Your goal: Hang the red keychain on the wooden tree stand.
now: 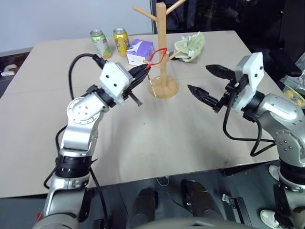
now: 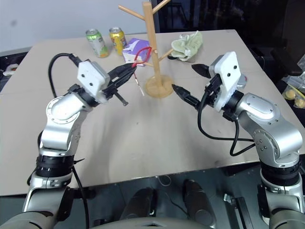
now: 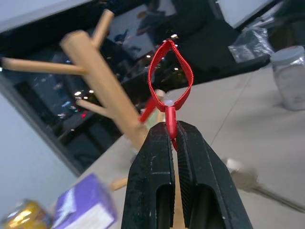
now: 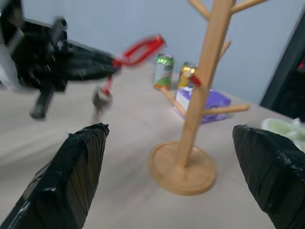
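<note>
The wooden tree stand (image 1: 162, 43) rises on its round base at the table's far middle. My left gripper (image 1: 145, 70) is raised just left of the pole and shut on the red keychain (image 3: 170, 121). The cord loop (image 1: 158, 54) sticks up past the fingertips toward the pole, close to a low peg. The small key (image 4: 100, 100) dangles below the fingers. Whether the loop touches the stand I cannot tell. My right gripper (image 1: 198, 78) is open, to the right of the base, pointing at the stand (image 4: 200, 81) with nothing between its fingers.
Two drink cans (image 1: 100, 44) (image 1: 121, 41) and a purple-and-white carton (image 1: 139, 51) stand behind and left of the stand. A green cloth (image 1: 189, 46) lies behind it on the right. The tan table (image 1: 152, 143) spreads toward me.
</note>
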